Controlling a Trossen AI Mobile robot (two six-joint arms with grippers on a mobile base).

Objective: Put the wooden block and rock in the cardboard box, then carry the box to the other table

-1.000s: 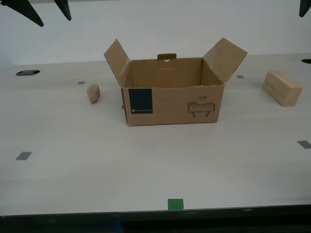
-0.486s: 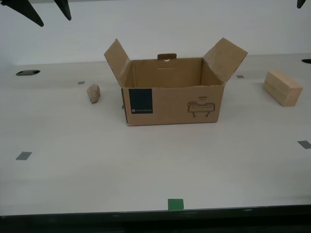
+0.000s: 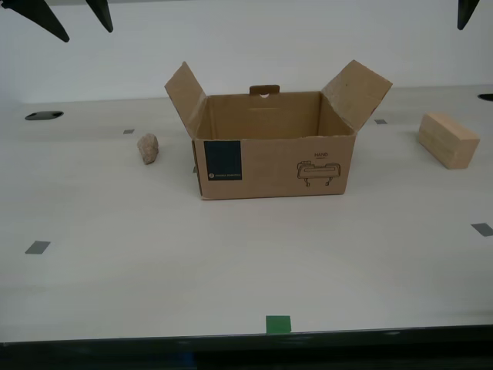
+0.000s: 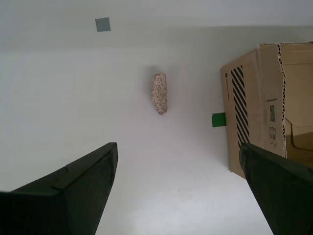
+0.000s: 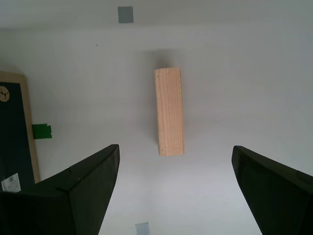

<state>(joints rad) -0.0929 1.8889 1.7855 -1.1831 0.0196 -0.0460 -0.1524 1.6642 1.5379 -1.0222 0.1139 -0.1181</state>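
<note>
The cardboard box (image 3: 273, 158) stands open in the middle of the smooth white tabletop, flaps raised, nothing visible inside. The rock (image 3: 148, 148) lies beside it toward the exterior view's left. My second gripper (image 3: 86, 32) hangs high above it, open and empty, and its wrist view shows the rock (image 4: 159, 93) and a box corner (image 4: 249, 112) below my second gripper (image 4: 177, 145). The wooden block (image 3: 448, 139) lies toward the exterior view's right. My first gripper (image 5: 175, 147) hovers open over the wooden block (image 5: 169, 111); one of its fingertips (image 3: 465, 14) shows. The other table is out of view.
Grey tape squares (image 3: 37, 247) (image 3: 482, 229) dot the tabletop, and a green tape mark (image 3: 278, 324) sits at its front edge. Dark holes (image 3: 44, 116) lie at the back on the exterior view's left and far right. A pale wall stands behind.
The first gripper's fingertip at the exterior view's top right has shifted a little leftward and lower. The second gripper, box, rock and block have not moved.
</note>
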